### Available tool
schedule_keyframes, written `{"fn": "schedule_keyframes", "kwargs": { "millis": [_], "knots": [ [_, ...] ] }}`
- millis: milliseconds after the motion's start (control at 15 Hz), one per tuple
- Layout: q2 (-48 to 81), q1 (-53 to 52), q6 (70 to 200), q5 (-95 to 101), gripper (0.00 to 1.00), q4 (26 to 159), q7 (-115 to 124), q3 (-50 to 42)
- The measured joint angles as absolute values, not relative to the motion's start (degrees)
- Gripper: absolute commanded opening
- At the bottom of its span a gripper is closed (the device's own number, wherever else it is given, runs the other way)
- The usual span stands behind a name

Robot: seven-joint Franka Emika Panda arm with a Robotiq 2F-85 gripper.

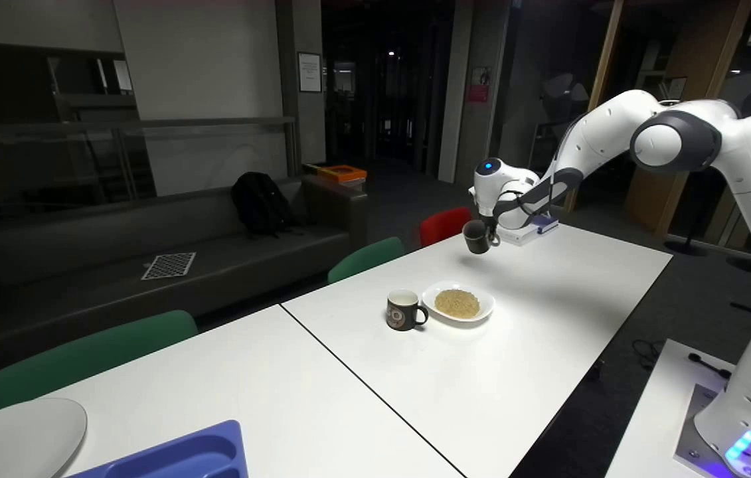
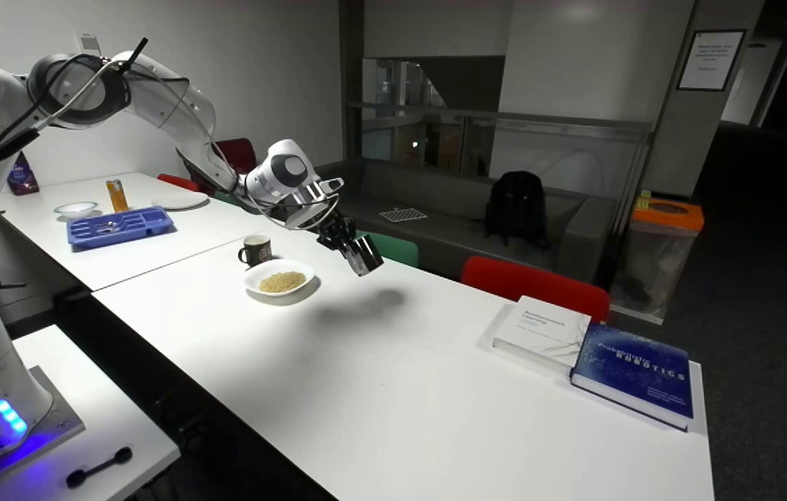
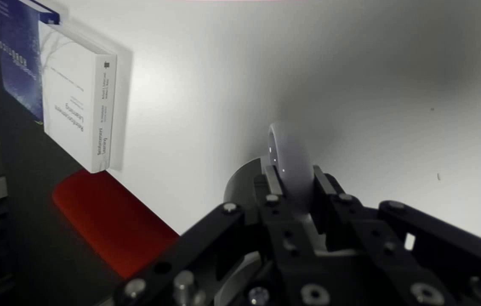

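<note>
My gripper is shut on the handle of a dark, shiny mug in the wrist view. The mug is held tilted in the air above the white table, its shadow on the tabletop. The held mug shows in both exterior views. I cannot tell whether anything is inside it. A white dish with tan grains stands on the table close by. A second black mug with a round print and pale inside stands upright beside the dish, its handle toward the dish.
A white book and a blue book lie at the table's end. Red chair and green chair backs stand along the edge. A blue tray, orange bottle and grey plate are on the adjoining table.
</note>
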State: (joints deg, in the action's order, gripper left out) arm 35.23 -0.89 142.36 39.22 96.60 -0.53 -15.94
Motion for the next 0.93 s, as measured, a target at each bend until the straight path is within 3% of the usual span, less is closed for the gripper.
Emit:
{"fn": "schedule_keyframes", "kwargs": {
  "millis": [933],
  "knots": [
    [31.56,-3.01,144.76,61.79,0.05,102.28,9.01,-13.94]
  ]
}}
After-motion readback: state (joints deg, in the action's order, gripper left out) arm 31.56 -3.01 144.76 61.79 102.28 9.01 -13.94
